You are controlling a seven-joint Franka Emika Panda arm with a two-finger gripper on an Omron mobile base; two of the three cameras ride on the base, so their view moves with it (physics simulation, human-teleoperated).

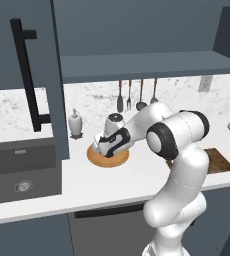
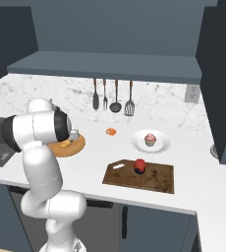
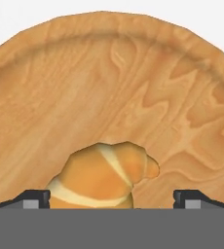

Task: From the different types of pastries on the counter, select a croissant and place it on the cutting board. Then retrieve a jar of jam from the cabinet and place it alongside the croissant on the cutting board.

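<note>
Golden-brown croissant [image 3: 102, 177] lies between the wide-spread jaws of the gripper [image 3: 111, 199], on the round wooden plate [image 3: 133, 87], bare wood beyond it to the rim, white counter [image 3: 16, 14] past that.

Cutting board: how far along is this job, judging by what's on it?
Done: the jar of jam stands on the cutting board. In hand: the end effector is open, its fingertips either side of the croissant on the round wooden plate. Left: grasp the croissant, set it beside the jar.
</note>
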